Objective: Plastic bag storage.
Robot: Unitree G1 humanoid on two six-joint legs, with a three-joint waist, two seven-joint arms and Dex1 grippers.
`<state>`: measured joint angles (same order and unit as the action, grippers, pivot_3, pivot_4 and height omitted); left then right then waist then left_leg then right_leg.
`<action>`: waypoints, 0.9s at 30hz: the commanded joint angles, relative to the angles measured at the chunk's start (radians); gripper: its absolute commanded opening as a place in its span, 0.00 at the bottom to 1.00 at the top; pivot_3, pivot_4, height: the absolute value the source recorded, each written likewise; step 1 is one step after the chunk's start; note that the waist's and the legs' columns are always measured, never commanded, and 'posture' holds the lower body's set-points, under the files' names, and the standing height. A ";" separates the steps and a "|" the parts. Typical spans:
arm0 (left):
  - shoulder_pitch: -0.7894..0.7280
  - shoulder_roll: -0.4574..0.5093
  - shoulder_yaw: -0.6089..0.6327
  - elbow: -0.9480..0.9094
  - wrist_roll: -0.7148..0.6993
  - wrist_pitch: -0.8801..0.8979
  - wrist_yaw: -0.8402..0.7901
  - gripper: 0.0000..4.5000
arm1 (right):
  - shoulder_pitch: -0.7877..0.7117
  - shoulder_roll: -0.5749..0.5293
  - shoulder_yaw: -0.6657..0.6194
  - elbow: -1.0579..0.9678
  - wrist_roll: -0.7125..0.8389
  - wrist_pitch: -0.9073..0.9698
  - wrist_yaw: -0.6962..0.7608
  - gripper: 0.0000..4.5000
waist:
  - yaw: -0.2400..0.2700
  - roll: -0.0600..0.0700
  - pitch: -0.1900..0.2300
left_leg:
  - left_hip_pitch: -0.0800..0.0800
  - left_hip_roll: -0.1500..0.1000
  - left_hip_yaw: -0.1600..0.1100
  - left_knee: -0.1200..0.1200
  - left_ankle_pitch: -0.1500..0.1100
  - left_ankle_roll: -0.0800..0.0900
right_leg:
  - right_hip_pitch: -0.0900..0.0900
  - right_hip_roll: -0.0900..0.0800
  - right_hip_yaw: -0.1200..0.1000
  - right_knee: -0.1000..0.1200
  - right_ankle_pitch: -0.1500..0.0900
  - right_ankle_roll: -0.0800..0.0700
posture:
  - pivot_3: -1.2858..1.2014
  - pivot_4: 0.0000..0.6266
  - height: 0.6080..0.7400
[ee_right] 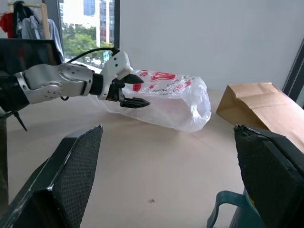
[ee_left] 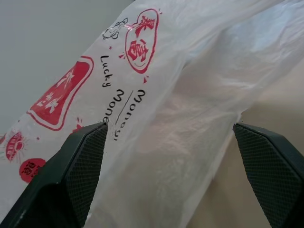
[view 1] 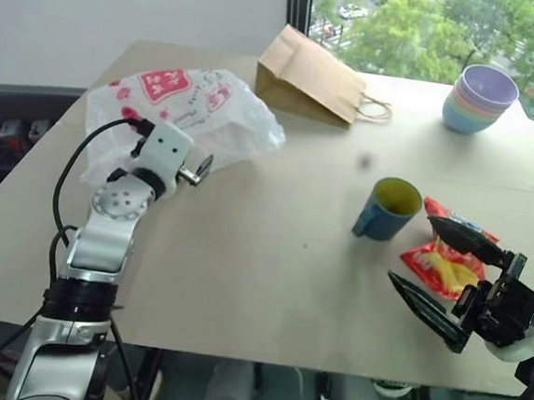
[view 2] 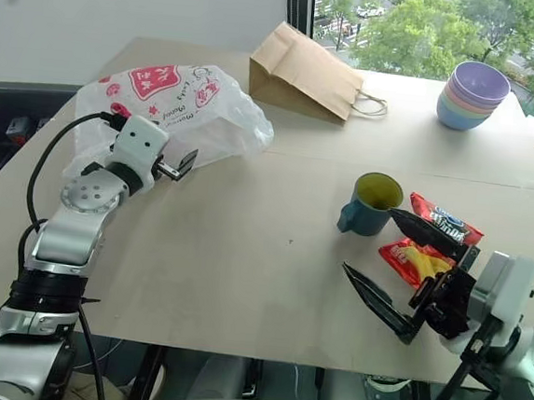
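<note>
Lying crumpled on the far left part of the tan table (view 1: 271, 257): the plastic bag (view 1: 214, 111), translucent white film with red printed patches, its near-left side hidden behind the left arm. Reaching level toward it, the left gripper (view 2: 178, 166), fingers spread wide with bag film between and in front of them in the left wrist view, where one black finger (ee_left: 80, 171) overlaps the print "Lucky Money"; whether either pad actually touches the film, impossible to tell. Nothing clamped. Seen from the right wrist, both dark fingers standing out against the bag, one above the other, clear of the white housing.

Raised above the near right corner of the table, the right gripper (view 1: 452, 272), jaws wide apart and empty, pointing inward toward the table's middle, its wrist cut off by the frame edge. Just beyond it, a blue mug (view 1: 388, 211) with a yellow-green inside, handle turned left, upright. Beside the mug on the right, a red snack packet (view 1: 434, 266), partly covered by the upper finger, with a second red packet (view 2: 443, 218) behind it, its label too small to read.

Further back, a brown paper bag (view 1: 311, 73) lying on its side, cord handle toward the right. At the far right, a stack of pastel bowls (view 1: 482, 97). Small coloured objects at the right edge, cut off and not identifiable.
</note>
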<state>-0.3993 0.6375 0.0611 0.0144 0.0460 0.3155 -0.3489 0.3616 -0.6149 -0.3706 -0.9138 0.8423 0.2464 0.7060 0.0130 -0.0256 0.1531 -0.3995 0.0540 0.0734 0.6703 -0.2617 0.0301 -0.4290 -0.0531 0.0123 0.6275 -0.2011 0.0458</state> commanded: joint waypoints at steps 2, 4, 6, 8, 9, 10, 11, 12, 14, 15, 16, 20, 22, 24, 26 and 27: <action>-0.033 0.036 -0.017 0.027 0.084 -0.029 0.031 0.98 | -0.012 -0.008 -0.015 -0.026 0.025 -0.010 -0.013 1.00 | 0.001 -0.001 0.000 | 0.000 0.000 0.000 0.000 0.000 0.000 | 0.000 0.000 0.000 0.000 0.000 0.000 | 0.52 0.24 1.00; -0.047 0.045 -0.039 0.055 0.121 -0.041 0.037 0.98 | -0.008 -0.005 -0.010 -0.026 0.019 -0.013 -0.011 1.00 | 0.002 -0.001 0.001 | 0.000 0.000 0.000 0.000 0.000 0.000 | 0.000 0.000 0.000 0.000 0.000 0.000 | 0.52 0.24 1.00; -0.074 0.046 -0.069 0.097 0.161 -0.044 0.047 0.98 | 0.002 -0.001 -0.005 -0.023 0.008 -0.020 -0.002 1.00 | 0.003 -0.002 0.000 | 0.000 0.000 0.000 0.000 0.000 0.000 | 0.000 0.000 0.000 0.000 0.000 0.000 | 0.52 0.24 1.00; -0.107 0.039 -0.095 0.147 0.200 -0.049 0.066 0.98 | 0.008 0.003 -0.002 -0.020 0.000 -0.026 0.002 1.00 | 0.003 -0.002 0.000 | 0.000 0.000 0.000 0.001 0.000 0.000 | 0.001 0.000 0.000 0.000 0.000 0.000 | 0.52 0.24 1.00; -0.128 0.034 -0.108 0.178 0.219 -0.054 0.078 0.98 | 0.011 0.005 -0.001 -0.017 -0.004 -0.029 0.004 1.00 | 0.003 -0.002 0.000 | 0.000 0.000 0.000 0.001 0.000 0.000 | 0.001 0.000 0.000 0.000 0.000 0.000 | 0.52 0.24 1.00; -0.151 0.028 -0.121 0.215 0.238 -0.062 0.094 0.98 | 0.011 0.006 -0.001 -0.012 -0.008 -0.032 0.004 1.00 | 0.002 -0.002 0.000 | 0.000 0.000 0.000 0.001 0.000 0.000 | 0.001 0.000 0.000 0.000 0.000 0.000 | 0.52 0.24 1.00; -0.181 0.022 -0.134 0.265 0.258 -0.074 0.116 0.98 | 0.011 0.008 -0.002 -0.007 -0.011 -0.034 0.005 1.00 | 0.003 -0.002 0.000 | 0.000 0.000 0.000 0.001 0.000 0.000 | 0.001 0.000 0.000 0.000 0.000 0.000 | 0.52 0.24 1.00; -0.212 0.013 -0.144 0.318 0.271 -0.084 0.134 0.98 | 0.012 0.009 -0.002 -0.001 -0.017 -0.037 0.006 1.00 | 0.003 -0.003 0.001 | 0.000 0.000 0.000 0.001 0.000 0.000 | 0.001 0.000 0.000 0.000 0.000 0.000 | 0.52 0.24 1.00; -0.289 -0.008 -0.165 0.446 0.288 -0.117 0.163 0.98 | 0.012 0.012 0.004 0.006 -0.027 -0.039 0.005 1.00 | 0.004 -0.004 0.001 | 0.000 0.000 -0.001 0.001 0.000 0.000 | 0.001 0.000 0.000 0.001 0.000 0.001 | 0.52 0.24 1.00; -0.325 -0.018 -0.172 0.510 0.290 -0.136 0.171 0.98 | 0.010 0.014 0.011 0.008 -0.034 -0.039 0.001 1.00 | 0.003 -0.004 0.001 | 0.000 0.000 -0.001 0.002 0.000 0.000 | 0.001 0.001 0.000 0.001 0.000 0.001 | 0.52 0.24 1.00; -0.361 -0.027 -0.176 0.578 0.287 -0.157 0.174 0.98 | 0.007 0.016 0.018 0.008 -0.042 -0.037 -0.004 1.00 | 0.002 -0.004 0.001 | 0.000 0.000 -0.001 0.002 0.000 0.000 | 0.001 0.001 -0.001 0.001 0.000 0.001 | 0.52 0.24 1.00; -0.457 -0.032 -0.166 0.748 0.264 -0.225 0.171 0.65 | 0.007 0.018 0.026 0.006 -0.057 -0.032 -0.014 1.00 | -0.001 -0.005 0.002 | -0.001 -0.001 0.000 0.001 0.000 0.000 | 0.001 0.001 0.000 0.000 0.001 0.001 | 0.52 0.24 1.00; -0.483 -0.018 -0.149 0.798 0.249 -0.247 0.169 0.47 | 0.010 0.017 0.024 0.005 -0.061 -0.030 -0.021 1.00 | -0.001 -0.005 0.002 | -0.001 0.000 0.000 0.001 0.000 0.000 | 0.001 0.001 0.000 0.000 0.002 0.004 | 0.52 0.24 1.00; -0.504 0.003 -0.114 0.823 0.214 -0.262 0.155 0.28 | 0.013 0.017 0.024 0.003 -0.067 -0.029 -0.029 1.00 | -0.001 -0.006 0.002 | -0.001 0.000 0.000 0.001 0.000 0.000 | 0.001 0.001 0.000 0.000 0.002 0.004 | 0.52 0.24 1.00; -0.514 0.010 -0.073 0.823 0.163 -0.261 0.127 0.08 | 0.016 0.018 0.026 0.003 -0.074 -0.029 -0.031 1.00 | 0.000 -0.006 0.002 | -0.001 0.000 0.000 0.001 0.000 0.000 | 0.001 0.001 0.000 0.000 0.002 0.004 | 0.52 0.24 1.00; -0.512 0.012 -0.058 0.808 0.138 -0.260 0.104 0.01 | 0.017 0.018 0.027 0.005 -0.077 -0.030 -0.031 1.00 | 0.000 -0.006 0.003 | -0.001 0.000 -0.001 0.001 0.000 0.000 | 0.001 0.001 0.000 0.000 0.002 0.004 | 0.52 0.24 1.00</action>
<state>-0.8765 0.6272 -0.0442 0.8545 0.2347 0.0755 -0.2145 0.3772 -0.6003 -0.3370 -0.8925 0.7666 0.2286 0.6839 0.0134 -0.0320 0.1556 -0.4006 0.0538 0.0729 0.6714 -0.2616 0.0302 -0.4285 -0.0521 0.0120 0.6279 -0.1987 0.0499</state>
